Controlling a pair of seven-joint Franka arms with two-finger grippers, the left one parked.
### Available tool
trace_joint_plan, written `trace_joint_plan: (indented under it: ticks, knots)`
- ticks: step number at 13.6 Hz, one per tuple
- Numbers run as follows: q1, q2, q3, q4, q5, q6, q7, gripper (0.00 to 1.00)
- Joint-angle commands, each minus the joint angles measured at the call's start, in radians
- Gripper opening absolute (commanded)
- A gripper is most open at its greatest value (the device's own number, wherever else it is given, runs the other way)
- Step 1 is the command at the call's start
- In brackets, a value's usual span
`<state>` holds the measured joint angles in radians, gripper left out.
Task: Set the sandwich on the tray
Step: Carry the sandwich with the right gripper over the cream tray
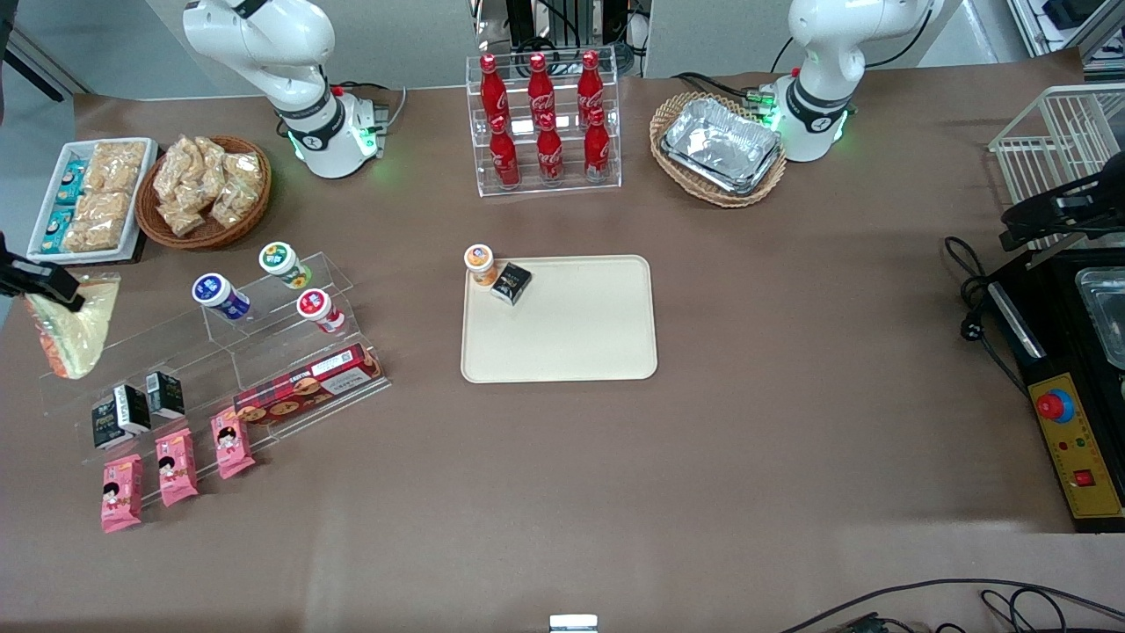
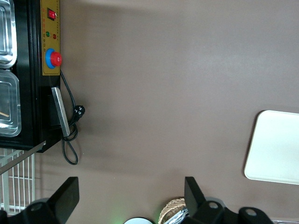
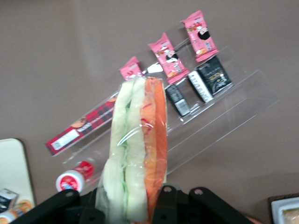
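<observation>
A: Where is the triangular, plastic-wrapped sandwich point(image 1: 75, 330) being held?

B: It is being clenched by the black gripper point(image 1: 61, 290), lifted above the clear acrylic rack point(image 1: 264, 343) at the working arm's end of the worktop point(image 1: 791, 422).

A: And the flat cream rectangular tray point(image 1: 571, 338)?

B: At three o'clock from the sandwich in the front view. The bare area should be targeted, away from the orange-capped cup point(image 1: 480, 264) and small black carton point(image 1: 511, 283) at the tray's ten o'clock corner, and the wedge lowered flat before release.

We record a brown-covered bench point(image 1: 562, 492) under even light, grey floor at its edges, cables trailing nearer the camera, and a white wire rack point(image 1: 1059, 145) toward the parked arm's end.
</observation>
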<state>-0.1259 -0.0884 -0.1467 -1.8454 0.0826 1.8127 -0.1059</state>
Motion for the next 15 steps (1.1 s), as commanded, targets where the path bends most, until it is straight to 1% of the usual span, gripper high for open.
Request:
trace_joint_plan:
  ticks: [1,4,7,11,12,13,15]
  knots:
    - [0.064,0.024,0.087,0.083,0.006,-0.072,0.246,0.00]
    - [0.135,0.022,0.151,0.084,0.006,-0.073,0.499,0.00]
    - [0.248,0.047,0.162,0.087,0.006,-0.070,0.735,0.00]
    - [0.431,0.174,0.162,0.188,0.002,-0.062,1.105,0.00]
    - [0.477,0.215,0.161,0.204,-0.013,-0.059,1.199,0.00]
    - [0.514,0.251,0.160,0.212,-0.027,-0.055,1.289,0.00]
    - [0.566,0.317,0.162,0.235,-0.023,-0.006,1.460,0.00]
